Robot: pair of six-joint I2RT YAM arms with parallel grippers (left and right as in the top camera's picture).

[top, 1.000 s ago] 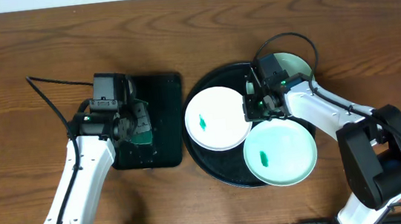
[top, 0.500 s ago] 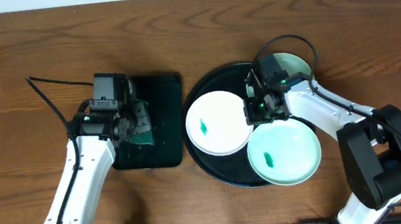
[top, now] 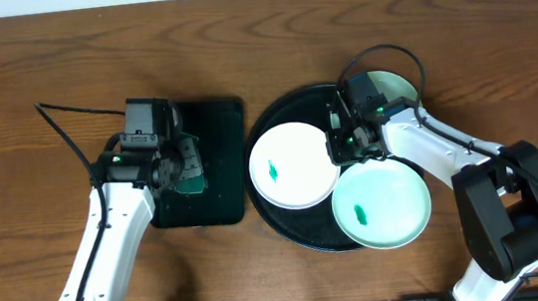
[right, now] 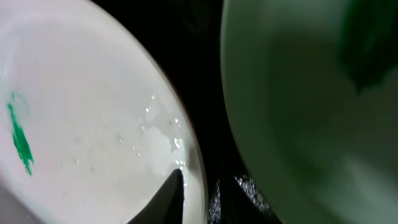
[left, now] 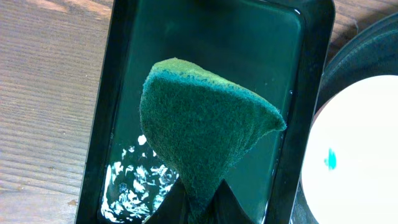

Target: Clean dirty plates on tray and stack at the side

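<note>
The round black tray [top: 286, 219] holds a white plate [top: 291, 173] [right: 81, 124] with a green smear and a mint plate [top: 385, 208] with a smear. Another mint plate [top: 398, 85] lies at the back, partly under the right arm. My right gripper [top: 334, 149] [right: 206, 173] straddles the white plate's right rim, its jaws slightly apart, one finger over the plate and a dark gap beside the other. A pale green plate [right: 298, 93] fills the right of that view. My left gripper [top: 183, 168] [left: 201, 180] is shut on a green sponge [left: 199, 118].
The sponge hangs over a smaller rectangular black tray [top: 216, 126] [left: 249, 43] left of the round one, with wet foam in its near corner [left: 134, 177]. Brown wooden table [top: 39, 54] surrounds both trays. A black cable [top: 66, 122] trails from the left arm.
The white plate has shifted slightly toward the front and the front mint plate a little to the right. My right jaws have loosened on the rim. The left arm has not moved.
</note>
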